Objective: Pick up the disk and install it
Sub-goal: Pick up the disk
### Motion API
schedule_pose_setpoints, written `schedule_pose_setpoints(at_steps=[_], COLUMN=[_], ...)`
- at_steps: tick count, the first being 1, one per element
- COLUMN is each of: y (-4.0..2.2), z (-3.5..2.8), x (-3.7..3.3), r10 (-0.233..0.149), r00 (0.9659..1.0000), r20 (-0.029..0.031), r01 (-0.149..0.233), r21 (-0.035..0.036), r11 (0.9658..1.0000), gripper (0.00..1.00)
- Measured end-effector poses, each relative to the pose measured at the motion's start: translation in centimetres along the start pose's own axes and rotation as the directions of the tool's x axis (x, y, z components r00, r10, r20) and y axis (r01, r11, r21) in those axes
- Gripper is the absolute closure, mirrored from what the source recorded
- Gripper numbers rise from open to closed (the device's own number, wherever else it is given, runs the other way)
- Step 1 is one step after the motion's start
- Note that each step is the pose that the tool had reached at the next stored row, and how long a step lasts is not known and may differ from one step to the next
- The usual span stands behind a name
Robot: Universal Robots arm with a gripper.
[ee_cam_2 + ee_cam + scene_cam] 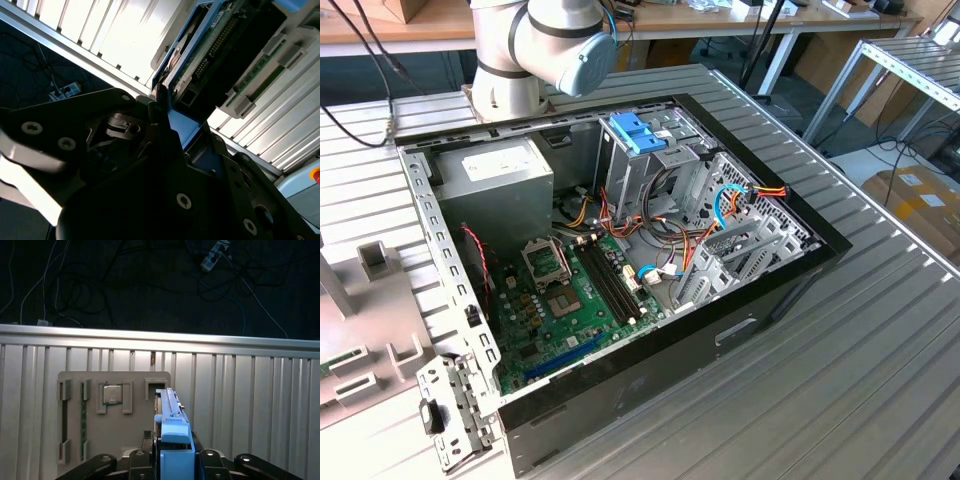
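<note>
The disk (169,410) stands on edge between my fingers, seen end-on with its light blue carrier frame (176,442) nearest the camera. In the second wrist view the disk (220,47) shows its green circuit board and dark body, with the blue frame (182,127) running down into the gripper. My gripper (172,460) is shut on the disk, with dark fingers (207,457) on either side of the frame. The disk hangs over a grey fixture plate (135,430); I cannot tell whether it touches the plate.
The fixture plate holds a processor chip (112,394) and a memory stick (83,425). An open computer case (790,285) lies on the ribbed metal table (880,370), with a motherboard (560,300) and a drive cage with a blue-latched bracket (638,132). The arm's base (520,60) stands behind the case.
</note>
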State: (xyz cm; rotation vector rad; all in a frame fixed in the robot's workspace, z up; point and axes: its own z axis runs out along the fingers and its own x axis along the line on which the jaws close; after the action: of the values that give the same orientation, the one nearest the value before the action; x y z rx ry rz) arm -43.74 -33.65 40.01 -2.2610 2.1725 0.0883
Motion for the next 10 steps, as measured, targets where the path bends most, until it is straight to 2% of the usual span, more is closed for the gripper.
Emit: schedule_pose_setpoints(at_steps=[10], y=[0.03], z=[-0.7], x=[-0.03], r10=[0.0], r00=[1.0], r20=[0.0047], r01=[0.0], r21=[0.0002], r11=[1.0], gripper=[0.63])
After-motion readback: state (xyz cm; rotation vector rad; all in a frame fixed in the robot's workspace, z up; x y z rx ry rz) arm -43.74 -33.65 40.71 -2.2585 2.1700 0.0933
